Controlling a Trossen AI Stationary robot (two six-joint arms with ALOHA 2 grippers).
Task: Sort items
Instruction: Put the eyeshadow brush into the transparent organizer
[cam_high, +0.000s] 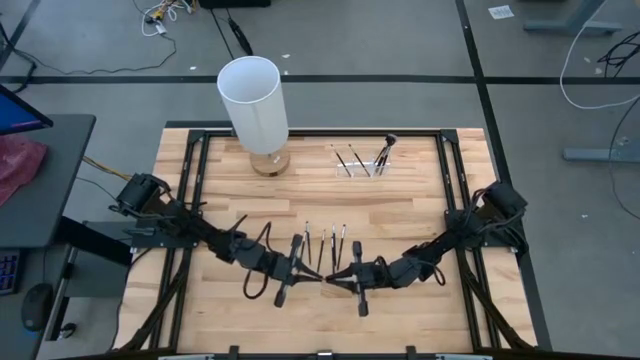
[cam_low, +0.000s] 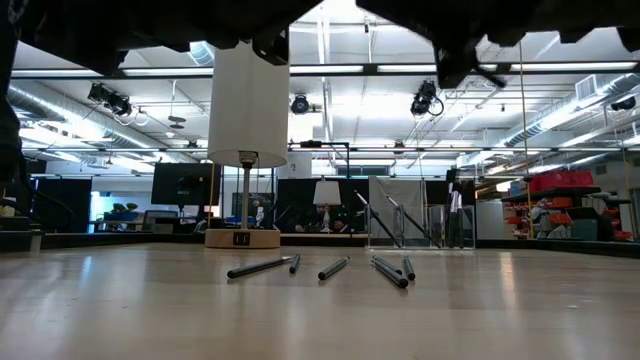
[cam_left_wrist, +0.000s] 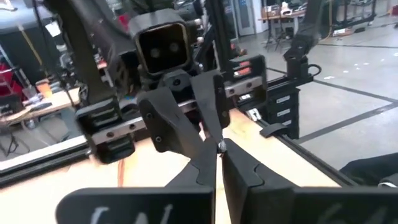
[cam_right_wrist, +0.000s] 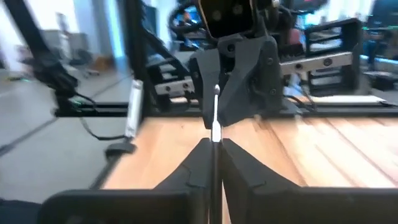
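Jaws of the left gripper (cam_high: 312, 272) are pressed together on a thin stick (cam_right_wrist: 213, 124), held in the air above the near middle of the counter (cam_high: 420, 230). The right gripper (cam_high: 342, 276) meets it tip to tip from the right, and the same stick runs into it too; whether the right jaws grip it or merely surround it I cannot tell.

Five more loose items (cam_high: 325, 245) lie side by side just beyond the two grippers. A few others stand in a small clear holder (cam_high: 360, 160) at the far right, right of the tall white cylinder (cam_high: 250, 100).

These sticks look light, stiff and very slim, with smooth dark handles and a silver section, so they are likely to slip or pivot in a pinch. A hold near the middle of the handle should balance best. Bristle tips look soft and are better left untouched. Lying flat on the wood, each offers little height to catch.
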